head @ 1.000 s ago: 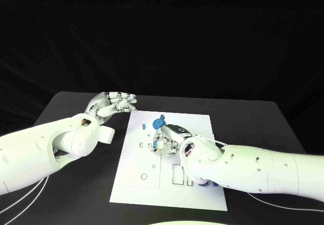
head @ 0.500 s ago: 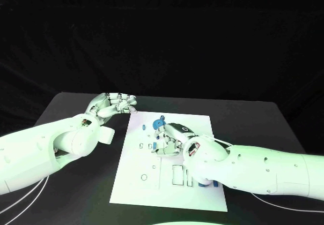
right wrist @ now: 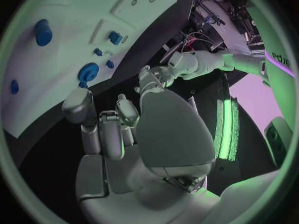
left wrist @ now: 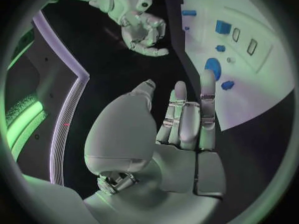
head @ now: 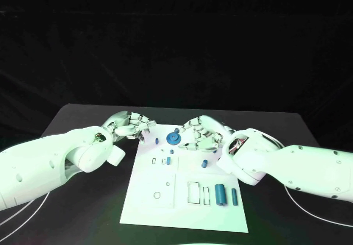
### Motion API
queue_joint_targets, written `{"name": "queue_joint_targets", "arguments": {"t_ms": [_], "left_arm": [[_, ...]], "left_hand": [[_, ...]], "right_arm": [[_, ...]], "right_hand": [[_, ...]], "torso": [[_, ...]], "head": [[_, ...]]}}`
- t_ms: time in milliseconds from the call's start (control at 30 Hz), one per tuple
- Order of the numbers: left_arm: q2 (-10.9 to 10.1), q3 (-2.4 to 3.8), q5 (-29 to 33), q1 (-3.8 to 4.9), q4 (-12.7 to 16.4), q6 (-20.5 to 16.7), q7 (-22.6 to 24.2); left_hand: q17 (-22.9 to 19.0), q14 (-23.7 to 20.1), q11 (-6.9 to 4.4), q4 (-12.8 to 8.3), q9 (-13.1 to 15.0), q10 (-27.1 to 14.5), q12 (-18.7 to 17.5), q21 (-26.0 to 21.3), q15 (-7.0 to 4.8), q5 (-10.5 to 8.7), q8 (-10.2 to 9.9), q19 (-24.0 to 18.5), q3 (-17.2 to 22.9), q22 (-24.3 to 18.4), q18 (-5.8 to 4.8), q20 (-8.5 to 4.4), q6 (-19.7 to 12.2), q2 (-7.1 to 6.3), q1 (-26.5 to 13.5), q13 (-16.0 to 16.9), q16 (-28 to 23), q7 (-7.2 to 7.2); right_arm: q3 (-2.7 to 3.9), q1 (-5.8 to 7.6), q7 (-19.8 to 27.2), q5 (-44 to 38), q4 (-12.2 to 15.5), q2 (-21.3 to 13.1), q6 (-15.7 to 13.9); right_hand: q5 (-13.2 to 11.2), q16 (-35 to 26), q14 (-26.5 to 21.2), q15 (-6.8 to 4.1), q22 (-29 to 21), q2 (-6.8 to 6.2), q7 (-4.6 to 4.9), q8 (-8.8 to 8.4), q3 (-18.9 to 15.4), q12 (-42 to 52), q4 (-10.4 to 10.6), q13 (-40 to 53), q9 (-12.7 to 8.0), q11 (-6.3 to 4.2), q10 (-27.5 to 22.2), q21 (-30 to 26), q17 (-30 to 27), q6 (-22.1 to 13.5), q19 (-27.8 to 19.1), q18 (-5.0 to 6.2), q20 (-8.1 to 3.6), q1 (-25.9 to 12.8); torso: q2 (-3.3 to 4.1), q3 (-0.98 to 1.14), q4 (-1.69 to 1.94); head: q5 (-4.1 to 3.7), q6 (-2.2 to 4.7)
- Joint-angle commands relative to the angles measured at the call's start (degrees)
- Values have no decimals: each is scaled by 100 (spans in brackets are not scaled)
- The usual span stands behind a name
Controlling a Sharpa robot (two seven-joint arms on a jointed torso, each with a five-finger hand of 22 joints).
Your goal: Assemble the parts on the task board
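Two blue cylinders lie side by side near the task board's near right corner, their long axes running from near edge to far edge, and I judge them the likeliest parts to fetch. My right hand hangs over the board's far edge, fingers loosely curled and holding nothing, so those cylinders lie back toward my body from it, along the right edge. My left hand hovers just off the board's far left corner, fingers half curled and likewise empty, well apart from the cylinders; the right is plainly the nearer. A blue round gear sits on the board near the far edge, between my hands and closer to the right one's fingers, with a small blue piece standing further in. From the head camera I cannot tell whether my right fingers touch the gear; the right wrist camera shows the gear lying beyond my fingertips. The left wrist camera shows my open palm beside the board's edge
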Motion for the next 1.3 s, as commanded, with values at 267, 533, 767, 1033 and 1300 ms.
{"name": "queue_joint_targets", "arguments": {"t_ms": [267, 533, 767, 1033, 1300], "left_arm": [[394, -4, -2164, 255, -89, 1299, -2089], [861, -15, -2806, 459, -311, 2027, -3123], [1217, -53, -2914, 573, -539, 2285, -3577], [1480, -139, -2886, 659, -736, 2485, -3790], [1624, -183, -2885, 674, -864, 2649, -3865]], "left_hand": [[1349, 711, -318, 27, 730, 972, 2275, 1766, -263, -15, 1161, 757, -104, 2249, -287, -218, 204, 181, -656, 2274, 588, -354], [1418, 743, -362, 25, 962, 956, 2316, 1909, -307, -15, 1377, 806, -134, 2436, -315, -261, 136, 217, -734, 2309, 608, -402], [1212, 653, -325, 30, 1070, 663, 2088, 1893, -281, -45, 1396, 722, -213, 2382, -304, -250, -51, 154, -830, 1969, 520, -358], [1350, 709, -298, 28, 1104, 659, 2082, 1976, -260, -80, 1341, 785, -278, 2523, -329, -231, -162, 157, -932, 1970, 570, -324], [1420, 738, -289, 24, 1109, 704, 2119, 2028, -252, -65, 1310, 835, -273, 2617, -346, -224, -196, 178, -915, 2030, 597, -313]], "right_arm": [[9, 412, 875, 2580, -310, -511, 74], [9, 518, 691, 2887, -576, -592, -53], [8, 534, 585, 2892, -654, -566, -10], [8, 537, 530, 2835, -702, -535, 21], [7, 537, 488, 2802, -730, -516, 56]], "right_hand": [[-27, -8, 291, 22, -5, 110, -18, 86, 82, 25, -16, 5, -1, -8, -21, -26, 377, 41, -18, 96, 1, 6], [-35, -22, 282, 20, -46, 134, -13, 92, 93, 6, -13, -38, -12, -6, -54, -92, 340, -3, -41, 108, -3, -11], [-36, -56, 257, 34, -102, 130, 12, 76, 90, -29, -14, -116, -43, 13, -121, -189, 264, -136, -74, 121, 3, -40], [-35, -62, 253, 37, -111, 132, 16, 73, 91, -37, -13, -133, -50, 18, -134, -205, 252, -162, -79, 123, 5, -45], [-35, -65, 251, 38, -120, 133, 18, 71, 91, -40, -13, -139, -53, 19, -139, -220, 246, -171, -86, 126, 6, -47]], "torso": [[-77, 66, -20], [-79, 82, -33], [-88, 70, -8], [-82, 69, -14], [-78, 66, -14]], "head": [[70, -26], [119, -35], [96, -59], [81, -66], [82, -90]]}}
